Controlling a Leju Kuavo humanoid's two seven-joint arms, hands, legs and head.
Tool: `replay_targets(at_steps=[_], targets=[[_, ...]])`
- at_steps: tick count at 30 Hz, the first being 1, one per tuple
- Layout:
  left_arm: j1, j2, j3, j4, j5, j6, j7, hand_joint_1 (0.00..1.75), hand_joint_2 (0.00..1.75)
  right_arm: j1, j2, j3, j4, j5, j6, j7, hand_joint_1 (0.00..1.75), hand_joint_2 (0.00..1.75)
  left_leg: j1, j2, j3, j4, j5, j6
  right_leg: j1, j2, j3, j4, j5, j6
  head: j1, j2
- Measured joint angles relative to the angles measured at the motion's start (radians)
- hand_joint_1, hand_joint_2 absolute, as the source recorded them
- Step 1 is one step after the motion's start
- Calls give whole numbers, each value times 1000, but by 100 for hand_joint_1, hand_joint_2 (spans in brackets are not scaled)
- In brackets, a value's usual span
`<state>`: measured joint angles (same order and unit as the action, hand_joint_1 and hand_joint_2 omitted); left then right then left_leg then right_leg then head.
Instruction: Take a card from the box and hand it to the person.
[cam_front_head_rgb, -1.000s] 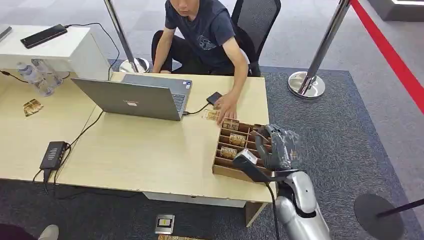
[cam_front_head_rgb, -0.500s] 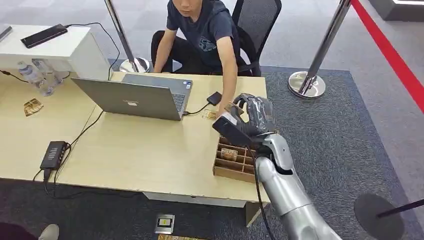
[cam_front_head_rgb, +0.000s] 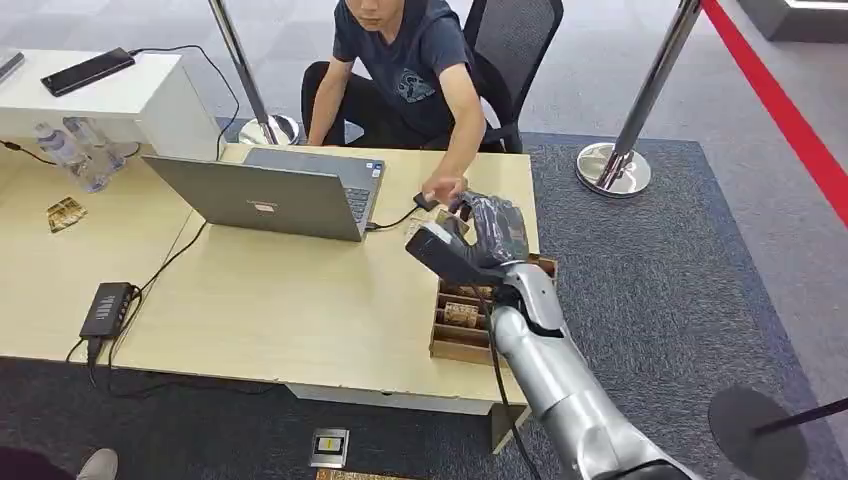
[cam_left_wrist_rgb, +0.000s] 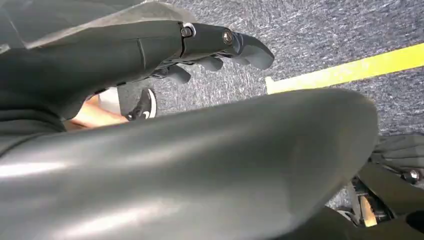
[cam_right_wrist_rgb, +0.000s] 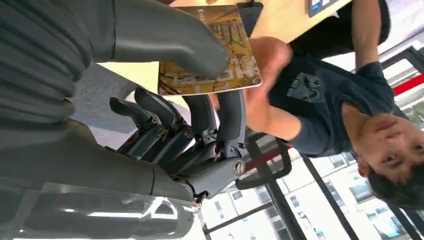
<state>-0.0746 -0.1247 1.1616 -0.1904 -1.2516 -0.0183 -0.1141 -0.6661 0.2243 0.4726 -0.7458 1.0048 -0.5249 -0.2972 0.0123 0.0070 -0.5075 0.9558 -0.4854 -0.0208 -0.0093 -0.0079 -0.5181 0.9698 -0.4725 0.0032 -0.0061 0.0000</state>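
Your right hand pinches the card between thumb and fingers, holding it above the far end of the box, which sits at the desk's right edge. In the head view that hand hangs just beyond the box, nearly touching the person's hand, which reaches in from the far side. The wrist view shows the person's hand right behind the card; you cannot tell whether it has touched it yet.

Judged from this, the pick is done and the handover is the step in hand. The next move calls for you to hold the card steady until the person's fingers close on it, then ease thumb and fingers apart; let go too soon and the card may drop back toward the box.

Your left hand hangs low by the carpet, well away from the box, its fingers nearly straight and holding nothing that can be seen. More cards lie in the box's compartments, and a laptop stands to the left of the box.
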Motion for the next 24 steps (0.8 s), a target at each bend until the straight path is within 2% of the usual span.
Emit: replay_targets(at_steps=[20,21,22,24], targets=[[0,0,-3,0,-11,2,-1,0,0,2,-3,-7,25,40,-35,1,175,175,0,0,0,0,0,0,0,0,0,0,0,0,0,0],[0,0,-3,0,-10,2,-1,0,0,2,-3,-7,21,40,-35,0,63,175,0,0,0,0,0,0,0,0,0,0,0,0,0,0],[0,0,-3,0,-8,2,-1,0,0,3,-3,-7,16,41,-36,-2,0,175,0,0,0,0,0,0,0,0,0,0,0,0,0,0],[0,0,-3,0,-6,3,-1,0,0,10,-3,-6,-7,42,-37,-2,0,175,0,0,0,0,0,0,0,0,0,0,0,0,0,0]])
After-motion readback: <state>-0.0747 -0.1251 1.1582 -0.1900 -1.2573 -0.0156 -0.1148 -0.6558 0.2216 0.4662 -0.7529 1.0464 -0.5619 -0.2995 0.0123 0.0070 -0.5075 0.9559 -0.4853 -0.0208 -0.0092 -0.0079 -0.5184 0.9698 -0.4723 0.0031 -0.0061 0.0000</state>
